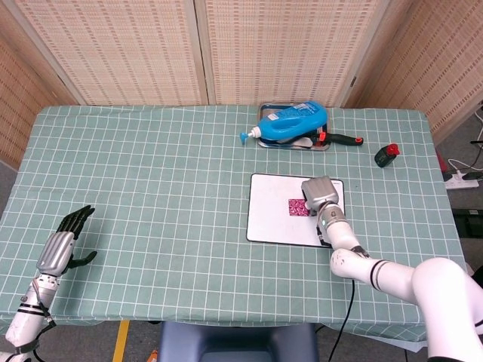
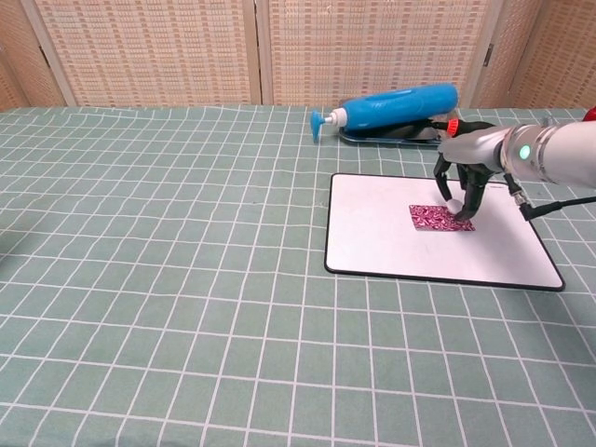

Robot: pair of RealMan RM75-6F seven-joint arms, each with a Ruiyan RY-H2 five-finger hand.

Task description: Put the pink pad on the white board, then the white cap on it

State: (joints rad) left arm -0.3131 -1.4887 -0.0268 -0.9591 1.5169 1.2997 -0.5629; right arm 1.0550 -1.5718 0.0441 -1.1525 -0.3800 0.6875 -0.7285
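The white board [image 1: 270,217] [image 2: 372,233] lies right of the table's centre, and the pink patterned pad [image 1: 296,205] [image 2: 433,219] rests flat in its middle. My right hand [image 1: 321,196] [image 2: 463,175] hovers over the pad's right end, fingers pointing down. It pinches the small white cap [image 2: 453,206] just above the pad; whether the cap touches the pad I cannot tell. In the head view the hand hides the cap and the pad's right part. My left hand [image 1: 65,240] rests open near the table's front left corner, holding nothing.
A blue pump bottle [image 1: 294,122] [image 2: 396,106] lies on a metal tray [image 1: 263,111] behind the board. A red-and-black handled tool [image 1: 343,139] [image 2: 484,129] lies on the tray. A small black-and-red object [image 1: 387,154] sits at the far right. Wicker screens stand behind the table.
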